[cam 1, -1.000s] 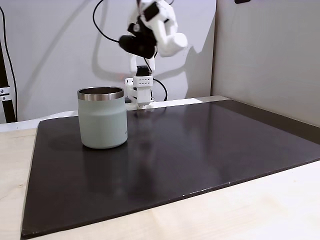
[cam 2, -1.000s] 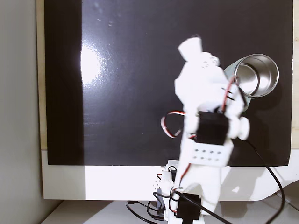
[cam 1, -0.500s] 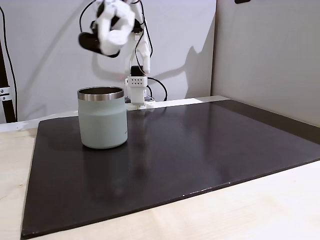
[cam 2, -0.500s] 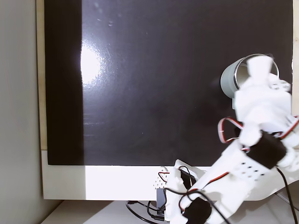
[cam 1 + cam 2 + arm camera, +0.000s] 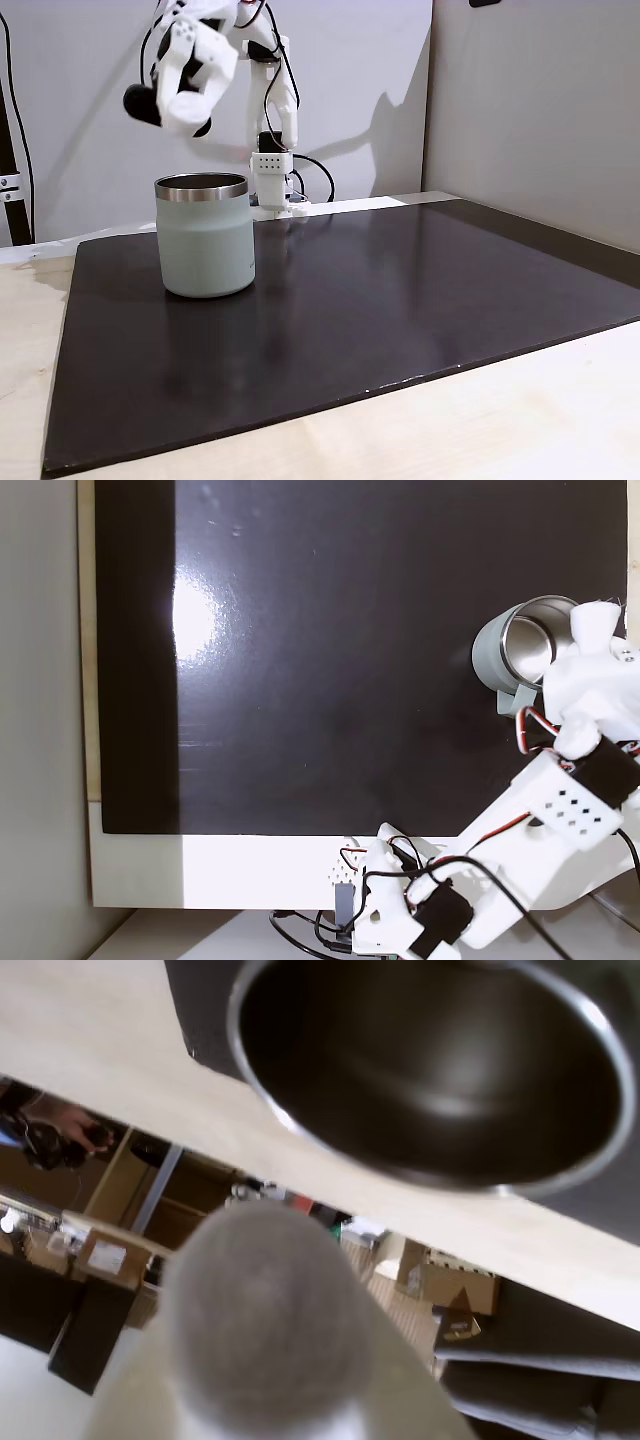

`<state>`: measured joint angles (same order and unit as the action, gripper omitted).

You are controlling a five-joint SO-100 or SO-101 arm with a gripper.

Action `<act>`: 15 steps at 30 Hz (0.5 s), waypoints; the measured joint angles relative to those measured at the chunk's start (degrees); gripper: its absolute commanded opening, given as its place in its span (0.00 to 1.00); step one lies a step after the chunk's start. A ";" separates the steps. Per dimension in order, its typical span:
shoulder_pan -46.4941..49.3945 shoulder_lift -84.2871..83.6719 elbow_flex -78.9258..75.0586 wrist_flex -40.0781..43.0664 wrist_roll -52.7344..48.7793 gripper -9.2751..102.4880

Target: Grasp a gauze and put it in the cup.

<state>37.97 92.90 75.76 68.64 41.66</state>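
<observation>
The cup (image 5: 205, 240), pale mint green with a steel rim, stands upright on the left part of the black mat (image 5: 400, 300). My gripper (image 5: 178, 102) hangs in the air above the cup, a little to its left in that fixed view. From above, the gripper (image 5: 592, 630) sits just past the cup's (image 5: 518, 655) right rim. In the wrist view the gauze (image 5: 265, 1300), a blurred white roll, fills the lower middle and is held in the jaws. The cup's open mouth (image 5: 430, 1070) lies beyond it.
The arm's base (image 5: 272, 180) stands on a white strip behind the mat. Walls close off the back and the right side. Pale wooden table (image 5: 500, 420) borders the mat at the front and left. The right part of the mat is bare.
The arm has swung from over the mat's middle to the cup, leftward in the front fixed view and rightward in the top one, carrying the gauze.
</observation>
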 measured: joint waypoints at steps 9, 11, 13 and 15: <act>0.35 -2.64 0.00 -0.26 0.00 0.12; 0.53 -2.64 0.00 -0.26 0.00 0.14; 0.44 -2.64 0.00 -0.26 0.00 0.18; 0.26 -2.64 0.00 -0.26 0.70 0.24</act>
<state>38.23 90.26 75.76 68.38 42.36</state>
